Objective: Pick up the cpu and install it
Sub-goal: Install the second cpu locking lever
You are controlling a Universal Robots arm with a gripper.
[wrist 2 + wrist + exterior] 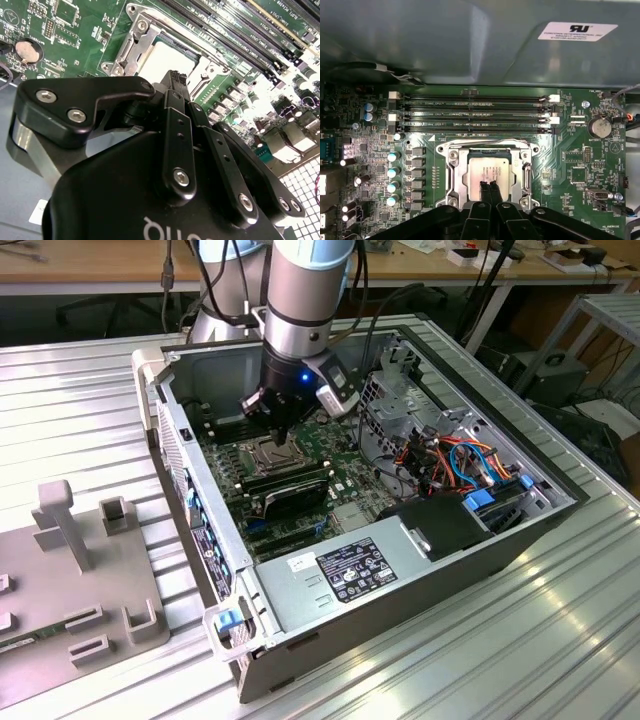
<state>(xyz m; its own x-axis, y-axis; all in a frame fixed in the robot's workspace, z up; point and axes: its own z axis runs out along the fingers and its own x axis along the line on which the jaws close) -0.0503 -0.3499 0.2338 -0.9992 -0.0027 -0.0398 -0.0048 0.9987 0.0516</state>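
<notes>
The cpu (pixel 487 165), a flat square chip with a dull silver top, lies inside the motherboard socket, ringed by the metal frame (pixel 451 156). In the second wrist view the cpu (pixel 162 57) sits just past my black fingertips (pixel 175 76). My gripper (pixel 489 187) hovers over the chip's near edge, its two fingers pressed together with nothing between them. In the exterior view the gripper (pixel 272 432) hangs low inside the open computer case (pixel 560 508), directly above the socket (pixel 268 452).
Several memory slots (pixel 475 112) run beside the socket, below the grey case wall (pixel 445 40). Memory sticks (pixel 287 482), a power supply (pixel 350 565) and bundled cables (pixel 450 455) crowd the case. A grey fixture (pixel 80 570) stands at the exterior view's left.
</notes>
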